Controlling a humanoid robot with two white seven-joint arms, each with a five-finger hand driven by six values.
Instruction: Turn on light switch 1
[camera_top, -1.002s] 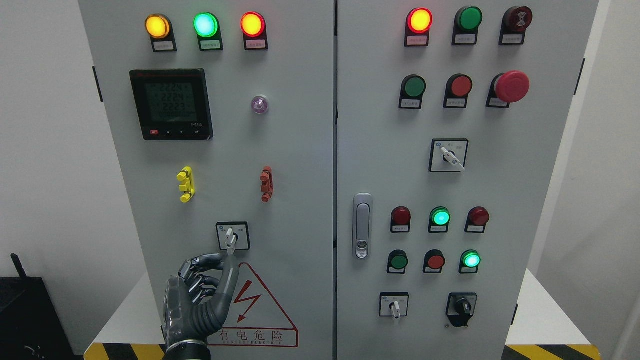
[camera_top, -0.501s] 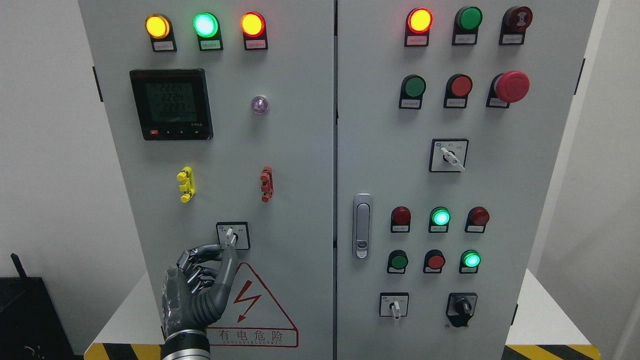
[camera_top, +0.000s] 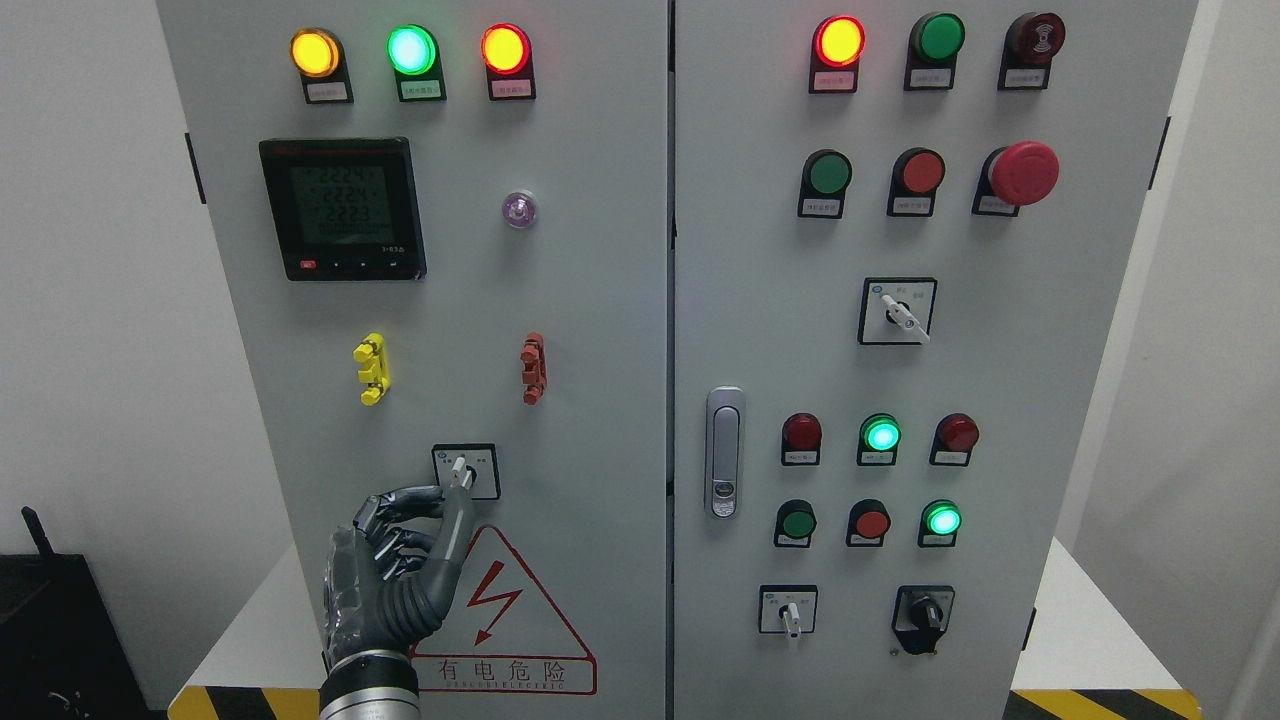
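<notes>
A small rotary switch (camera_top: 466, 470) with a white lever sits in a black-framed plate low on the grey cabinet's left door (camera_top: 600, 330). The lever points roughly downward. My left hand (camera_top: 452, 493), dark grey, rises from the bottom edge just below the switch. Its thumb (camera_top: 458, 530) and index fingertip pinch the lever's lower end, which they partly hide, and the other fingers are curled. My right hand is out of view.
A digital meter (camera_top: 343, 208), yellow (camera_top: 370, 368) and red (camera_top: 533, 368) clips and lit lamps sit above the switch. A red warning triangle (camera_top: 505, 610) lies beside my hand. The right door carries a latch handle (camera_top: 725, 452), buttons, an emergency stop (camera_top: 1022, 172) and other rotary switches (camera_top: 897, 312).
My left hand has risen slightly, and its thumb and index finger have closed onto the lever's lower end. The lever's direction looks unchanged.
</notes>
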